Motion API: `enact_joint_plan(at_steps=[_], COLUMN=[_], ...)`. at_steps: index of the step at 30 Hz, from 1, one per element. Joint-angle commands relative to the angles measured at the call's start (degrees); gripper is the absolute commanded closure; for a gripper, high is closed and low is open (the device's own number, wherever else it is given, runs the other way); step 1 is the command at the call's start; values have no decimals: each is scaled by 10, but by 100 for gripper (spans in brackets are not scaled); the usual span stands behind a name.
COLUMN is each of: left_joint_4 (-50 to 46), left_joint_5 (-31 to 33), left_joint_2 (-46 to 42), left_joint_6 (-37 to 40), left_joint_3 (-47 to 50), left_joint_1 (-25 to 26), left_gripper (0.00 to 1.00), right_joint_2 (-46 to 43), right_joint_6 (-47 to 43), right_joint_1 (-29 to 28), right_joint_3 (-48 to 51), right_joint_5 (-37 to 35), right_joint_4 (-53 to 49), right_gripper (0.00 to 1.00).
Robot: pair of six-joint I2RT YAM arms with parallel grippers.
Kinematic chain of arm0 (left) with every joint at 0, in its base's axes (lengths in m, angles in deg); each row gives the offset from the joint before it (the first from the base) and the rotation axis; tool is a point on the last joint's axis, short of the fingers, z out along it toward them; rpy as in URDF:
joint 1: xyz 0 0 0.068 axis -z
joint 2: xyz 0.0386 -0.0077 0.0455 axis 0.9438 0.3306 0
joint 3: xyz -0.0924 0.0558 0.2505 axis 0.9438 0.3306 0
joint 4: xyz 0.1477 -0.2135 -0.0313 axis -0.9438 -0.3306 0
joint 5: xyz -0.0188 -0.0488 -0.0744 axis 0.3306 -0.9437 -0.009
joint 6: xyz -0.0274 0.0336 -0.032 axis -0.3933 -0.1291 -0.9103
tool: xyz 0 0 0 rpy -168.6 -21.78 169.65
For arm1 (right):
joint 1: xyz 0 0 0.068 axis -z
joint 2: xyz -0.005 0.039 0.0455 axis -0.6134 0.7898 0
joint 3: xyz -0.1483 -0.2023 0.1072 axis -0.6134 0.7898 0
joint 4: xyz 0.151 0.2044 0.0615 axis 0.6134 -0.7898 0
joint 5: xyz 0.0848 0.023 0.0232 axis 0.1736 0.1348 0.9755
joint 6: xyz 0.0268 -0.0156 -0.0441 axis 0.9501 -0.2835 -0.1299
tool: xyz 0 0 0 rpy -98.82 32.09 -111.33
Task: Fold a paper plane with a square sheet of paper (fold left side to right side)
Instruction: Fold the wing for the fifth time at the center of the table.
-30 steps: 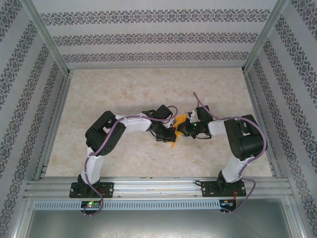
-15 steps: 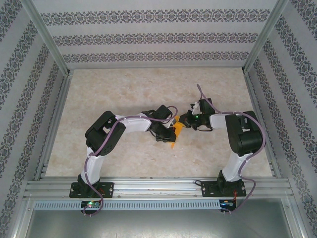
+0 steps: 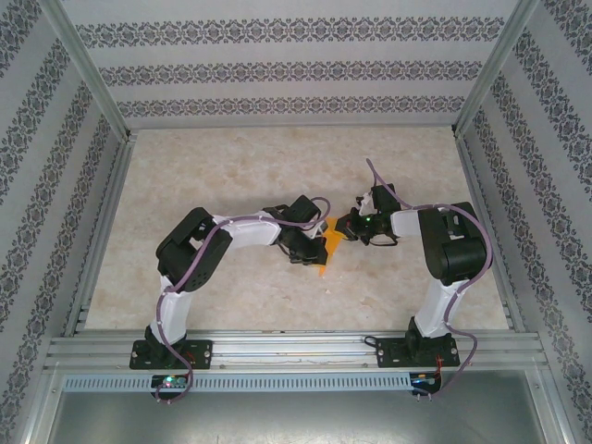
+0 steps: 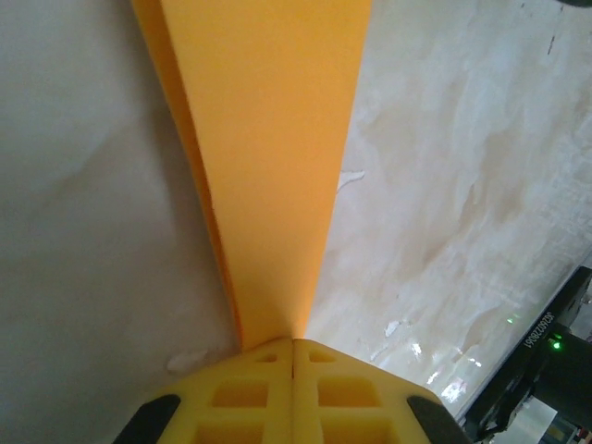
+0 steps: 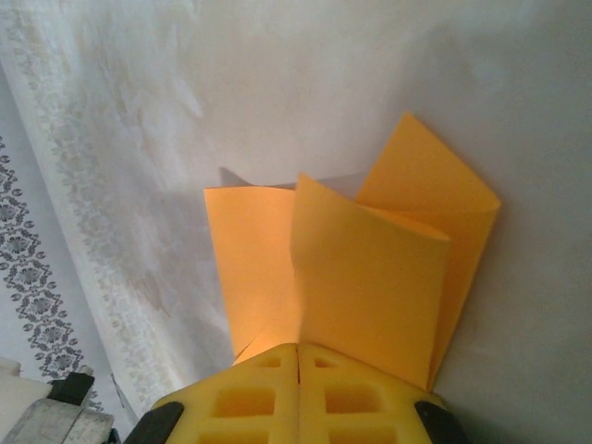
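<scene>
The sheet of paper (image 3: 324, 248) is bright orange and folded, and it hangs between my two grippers near the middle of the table. My left gripper (image 3: 311, 248) is shut on its lower, narrow end. In the left wrist view the paper (image 4: 268, 166) widens upward from the closed yellow fingertips (image 4: 293, 342) like a long wedge with a doubled left edge. My right gripper (image 3: 343, 228) is shut on the upper end. In the right wrist view the paper (image 5: 370, 277) fans out from the closed gripper (image 5: 298, 347) in three upright flaps.
The tabletop (image 3: 231, 176) is pale marbled stone, ringed by aluminium rails (image 3: 102, 231) and patterned walls. The right arm's black elbow (image 3: 453, 245) stands tall at the right. Part of the right arm's black link (image 4: 546, 361) shows at the left wrist view's lower right.
My right gripper has moved a little toward the back of the table, carrying the paper's upper end with it, and its elbow has drawn in. The left arm has stayed put.
</scene>
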Motion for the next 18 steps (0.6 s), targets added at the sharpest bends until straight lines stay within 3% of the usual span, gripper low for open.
enact_joint_plan(at_steps=[1, 18], left_joint_4=[-32, -49], left_joint_5=[-14, -55], left_joint_2=[-36, 45], left_joint_6=[6, 28], left_joint_3=[-34, -127], left_joint_1=[-9, -13], left_gripper=[93, 94], right_joint_2=[20, 25], right_joint_6=[-19, -18], right_joint_1=[1, -15], right_joint_3=[18, 13], right_joint_5=[-41, -50], right_joint_4=[-53, -64], right_gripper=[100, 100])
